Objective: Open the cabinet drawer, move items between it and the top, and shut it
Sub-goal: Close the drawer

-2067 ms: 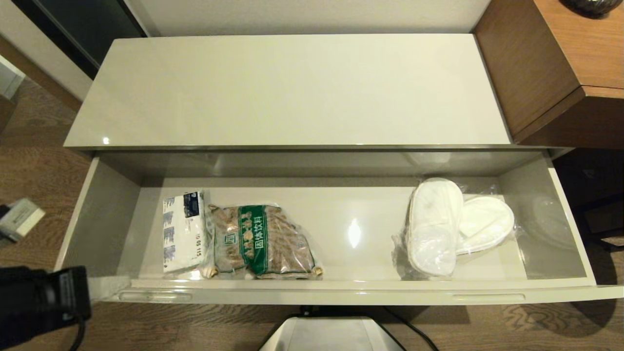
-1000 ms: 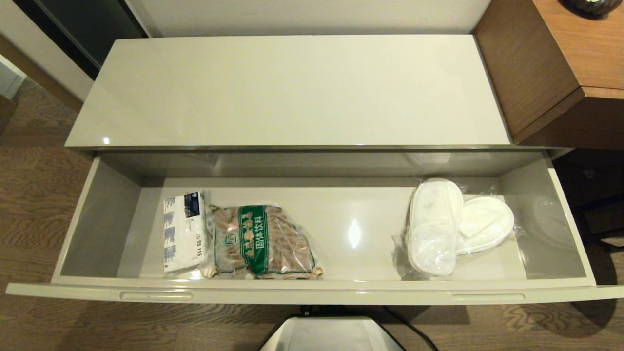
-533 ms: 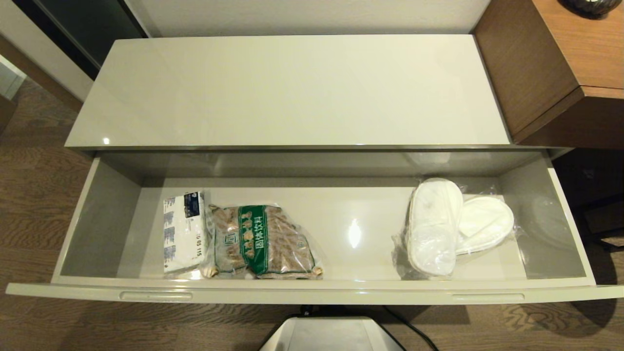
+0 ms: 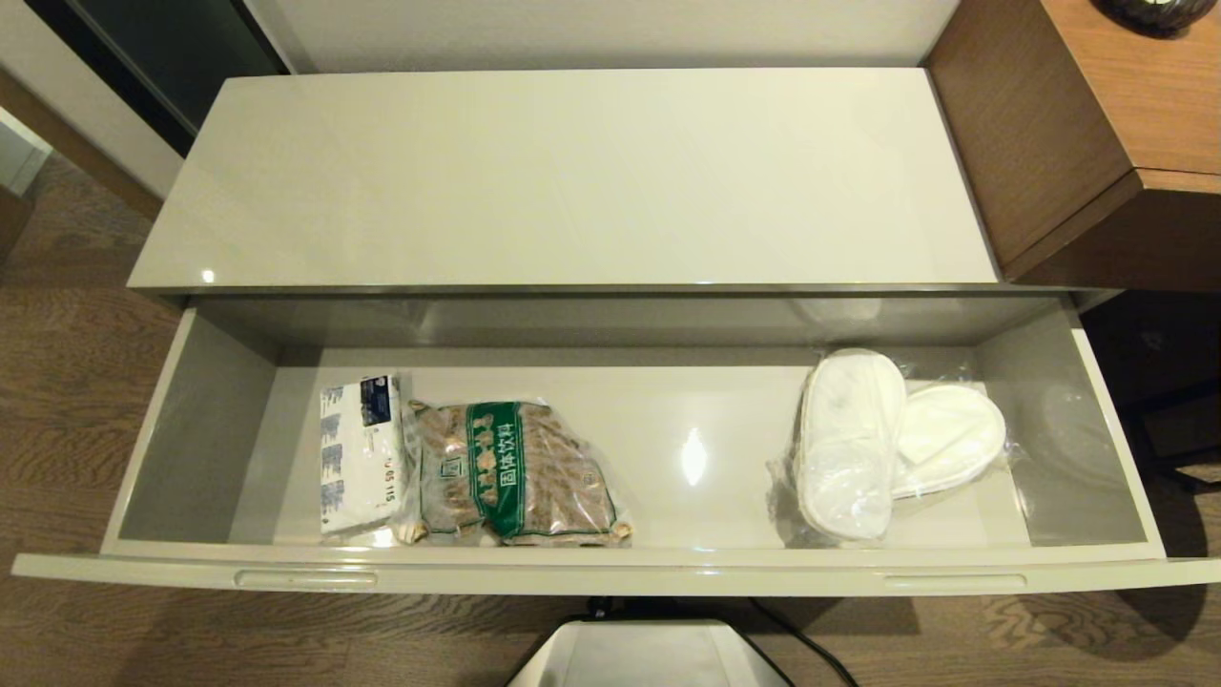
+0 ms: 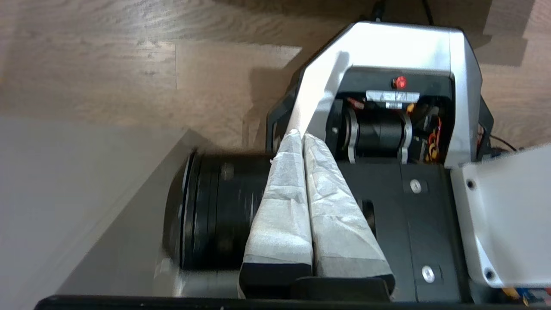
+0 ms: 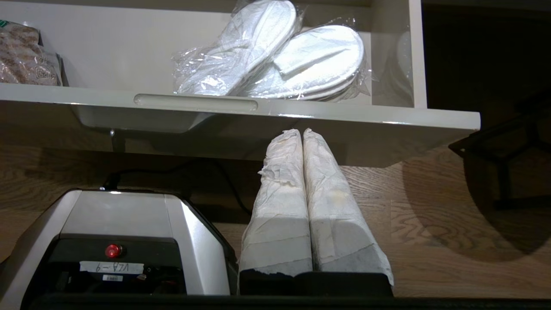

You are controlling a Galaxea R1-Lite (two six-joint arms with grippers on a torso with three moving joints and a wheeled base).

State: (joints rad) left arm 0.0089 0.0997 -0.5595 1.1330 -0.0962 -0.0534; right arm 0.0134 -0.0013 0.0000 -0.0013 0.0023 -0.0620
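**Drawer open — pick-up not started**

Drawer step looks done: the wide, shallow, glossy cream-white cabinet drawer (image 4: 668, 572) is pulled fully out at 6 o'clock in the head view, below the long glossy cream-white top panel (image 4: 563, 181) at 12 o'clock, which carries nothing. Inside the drawer, at about 8 o'clock, lies the small white plastic-wrapped tissue pack with dark blue print (image 4: 358, 453), touching the brown packet with a green band (image 4: 515, 472) just beside it. White slippers sealed in clear film (image 4: 892, 439) lie at about 4 o'clock, near the drawer's right wall.

Neither arm shows in the head view. Left gripper (image 5: 303, 140) is tucked over the robot's own grey-and-black base (image 5: 400, 56), padded fingers pressed together, holding nothing. Right gripper (image 6: 303, 133) hangs low in front of the drawer's front edge, below the slippers, fingers also closed on each other, nothing held.

Judged step: transfer of items to the top, not yet begun. Next move likely calls for the right gripper to rise above the front edge, spread its fingers, and come down on the slippers — slick film, so grip may slide.
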